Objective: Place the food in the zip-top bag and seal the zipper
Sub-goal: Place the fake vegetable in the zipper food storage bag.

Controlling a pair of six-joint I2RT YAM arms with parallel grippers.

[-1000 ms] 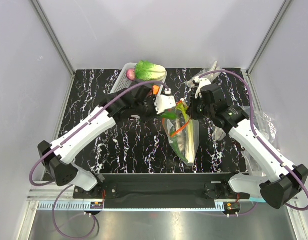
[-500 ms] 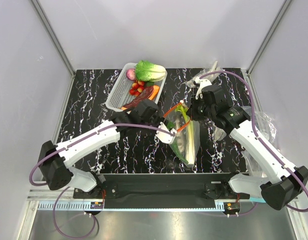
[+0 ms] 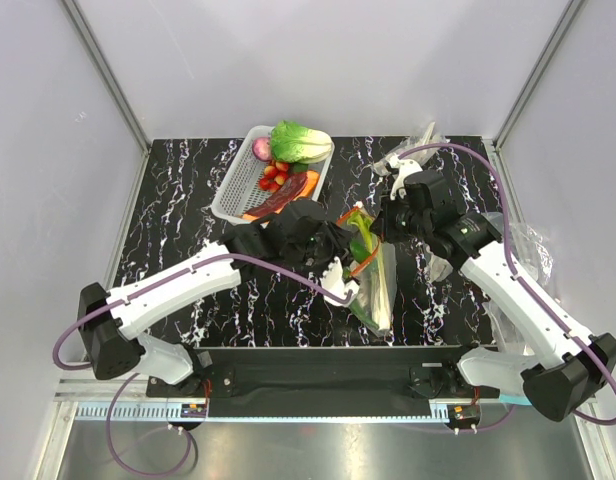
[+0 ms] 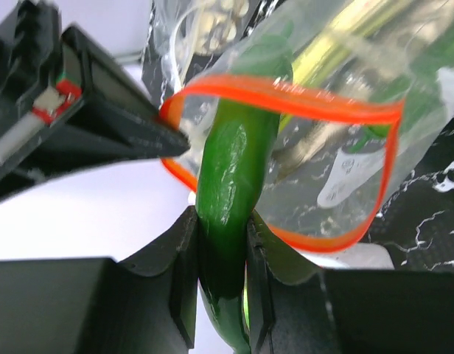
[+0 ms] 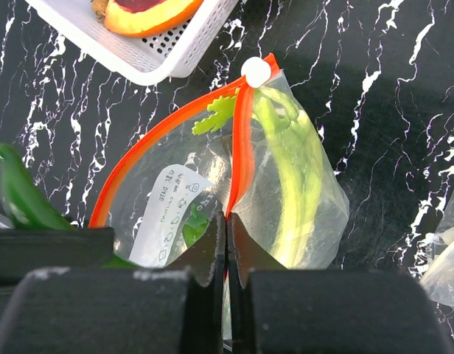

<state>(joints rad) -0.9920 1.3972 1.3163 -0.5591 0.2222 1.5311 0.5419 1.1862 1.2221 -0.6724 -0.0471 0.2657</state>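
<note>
The zip-top bag (image 3: 375, 290) lies mid-table with its mouth held up and open. My right gripper (image 5: 226, 217) is shut on the red-orange zipper (image 5: 242, 147) at one side of the mouth. Inside the bag are a pale green leek (image 5: 293, 169), small green pieces and the white label (image 5: 168, 206). A white slider (image 5: 255, 71) sits at the zipper's far end. My left gripper (image 4: 222, 221) is shut on a glossy green piece of food (image 4: 231, 169). That piece's tip pokes through the zipper loop (image 4: 301, 99) into the mouth. In the top view the left gripper (image 3: 346, 250) sits just left of the right gripper (image 3: 386, 232).
A white basket (image 3: 238, 185) at the back left holds a leafy cabbage (image 3: 300, 140), small red pieces (image 3: 276, 172) and an orange-red slice (image 3: 288, 188). Wrinkly clear bags lie at the right edge (image 3: 523, 250) and at the back (image 3: 413, 145).
My left arm has turned and shifted the green piece at the bag's mouth, where its tip now enters. The right gripper has kept its hold on the zipper.
</note>
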